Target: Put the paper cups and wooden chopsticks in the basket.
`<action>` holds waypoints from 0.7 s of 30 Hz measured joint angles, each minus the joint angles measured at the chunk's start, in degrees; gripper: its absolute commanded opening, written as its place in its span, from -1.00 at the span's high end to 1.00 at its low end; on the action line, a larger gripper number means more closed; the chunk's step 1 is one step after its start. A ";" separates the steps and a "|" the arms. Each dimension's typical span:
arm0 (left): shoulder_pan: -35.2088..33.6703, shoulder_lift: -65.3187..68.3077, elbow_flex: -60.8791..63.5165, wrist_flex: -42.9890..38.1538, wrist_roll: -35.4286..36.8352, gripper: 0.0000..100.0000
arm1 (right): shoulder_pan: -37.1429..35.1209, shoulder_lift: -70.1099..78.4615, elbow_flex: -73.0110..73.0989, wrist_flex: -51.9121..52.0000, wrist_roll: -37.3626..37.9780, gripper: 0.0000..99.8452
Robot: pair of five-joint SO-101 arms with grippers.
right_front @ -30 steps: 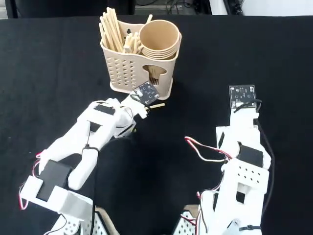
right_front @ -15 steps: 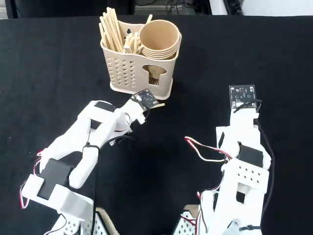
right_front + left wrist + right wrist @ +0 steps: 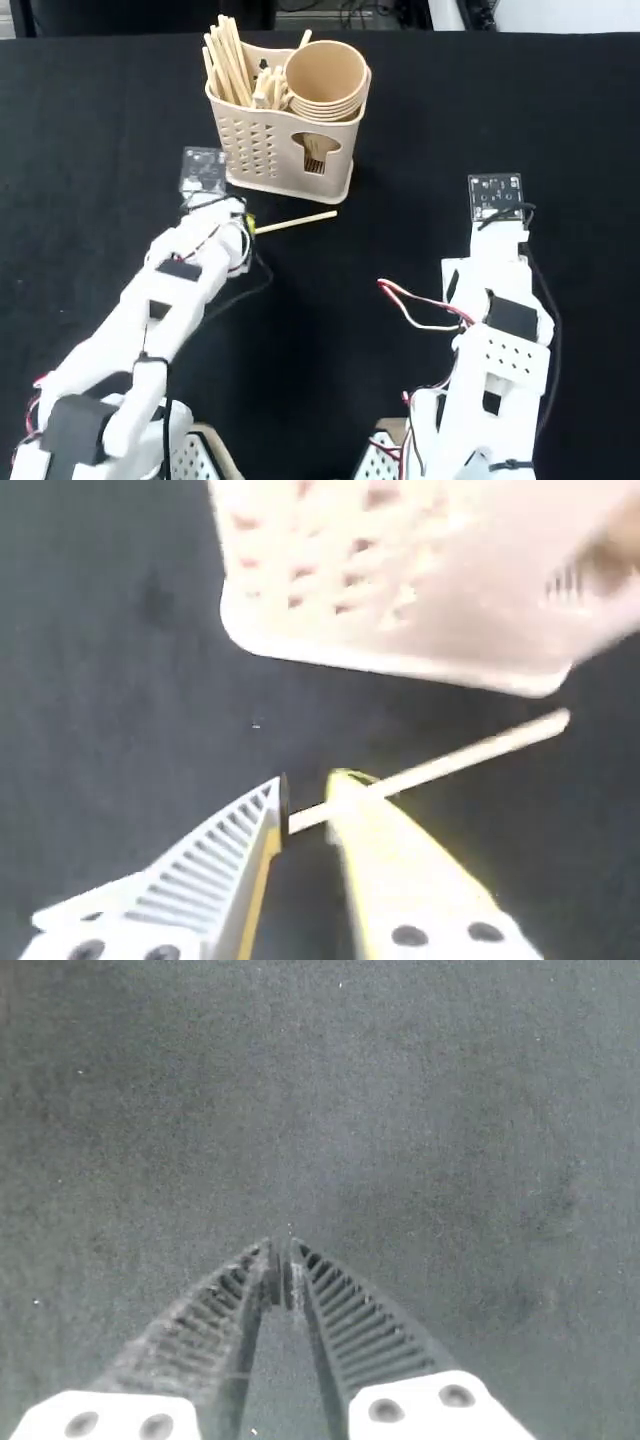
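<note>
Loose chopstick (image 3: 295, 219): we see it flat on the table (image 3: 100, 120), just in front of the basket (image 3: 280, 160) and not touching it. It is the one piece we can see outside the basket.
Change: half a second ago the left arm lay slantwise with its wrist over this stick, close against the basket's front. It has since swung out toward its own side and now points straight at the basket's near corner. The stick is uncovered along most of its length and has hardly shifted.
Meaning for the task: we judge the arm has lined up afresh to take the stick by its end. The lift into the basket is not yet begun.
Left gripper (image 3: 308, 802): the jaws stand only a narrow gap apart. The stick's near end lies in that gap, against the ribbed finger and running on past the yellow finger's tip. We cannot tell that it is pinched.
Right gripper (image 3: 283, 1270): jaws pressed together, holding nothing, above bare table, well apart from the stick.
Basket contents: the stacked paper cups (image 3: 325, 75) sit in one compartment, and a sheaf of wooden chopsticks (image 3: 228, 60) stands upright in the one beside it.
Left to do: we judge this last stick is all that is left.
</note>
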 measured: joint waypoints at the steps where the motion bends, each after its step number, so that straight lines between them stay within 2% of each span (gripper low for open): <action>1: 0.00 2.20 -1.41 1.49 2.29 0.74 | 0.00 0.00 0.00 0.00 0.00 0.95; 8: -0.97 18.55 -17.32 12.48 7.74 0.75 | 0.00 0.00 0.00 0.00 0.00 0.95; 15: -2.20 19.34 -18.90 14.33 10.20 0.75 | 0.00 0.00 0.53 -1.05 0.00 0.95; 21: -2.55 19.34 -20.75 26.73 9.05 0.78 | 0.00 0.00 0.53 -1.05 0.00 0.95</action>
